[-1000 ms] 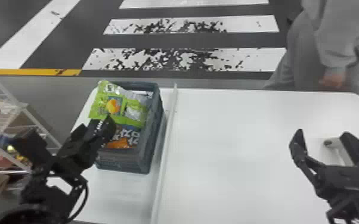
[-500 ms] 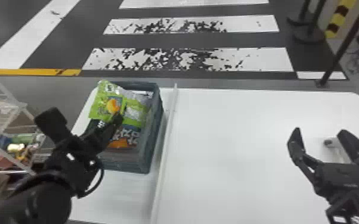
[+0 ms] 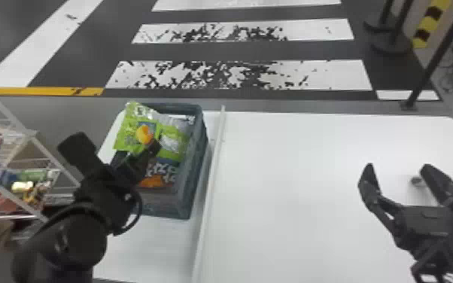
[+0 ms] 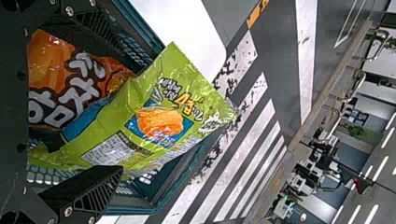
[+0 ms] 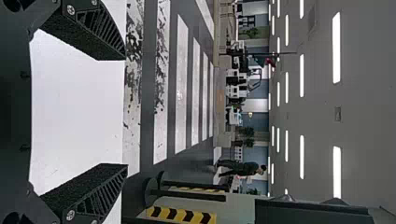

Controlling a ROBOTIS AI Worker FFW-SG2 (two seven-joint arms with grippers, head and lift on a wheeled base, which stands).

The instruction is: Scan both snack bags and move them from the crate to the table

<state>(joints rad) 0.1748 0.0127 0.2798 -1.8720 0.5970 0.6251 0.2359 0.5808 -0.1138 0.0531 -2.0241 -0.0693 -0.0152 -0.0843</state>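
In the head view my left gripper (image 3: 139, 154) is over the crate (image 3: 195, 173), beside the green snack bag (image 3: 133, 131). A second bag (image 3: 158, 180), orange with white lettering, lies in the crate's near part. In the left wrist view my left gripper (image 4: 116, 107) is open, its fingers apart around part of the green bag (image 4: 159, 126); the orange bag (image 4: 65, 79) lies beside it, partly hidden by a finger. My right gripper (image 3: 397, 169) stands open over the table's right side; in the right wrist view the right gripper (image 5: 126, 112) has nothing between its fingers.
A white raised strip (image 3: 210, 188) runs along the table (image 3: 293, 188) just right of the crate. A small grey object (image 3: 417, 181) is by the right gripper. Left of the table is a wire rack (image 3: 15, 173) with packages. Stanchions stand beyond the table.
My left gripper has moved from the crate's left side farther over the bags, its wrist turning. The right gripper is nearly unmoved. A person at the table's far right has left the view.
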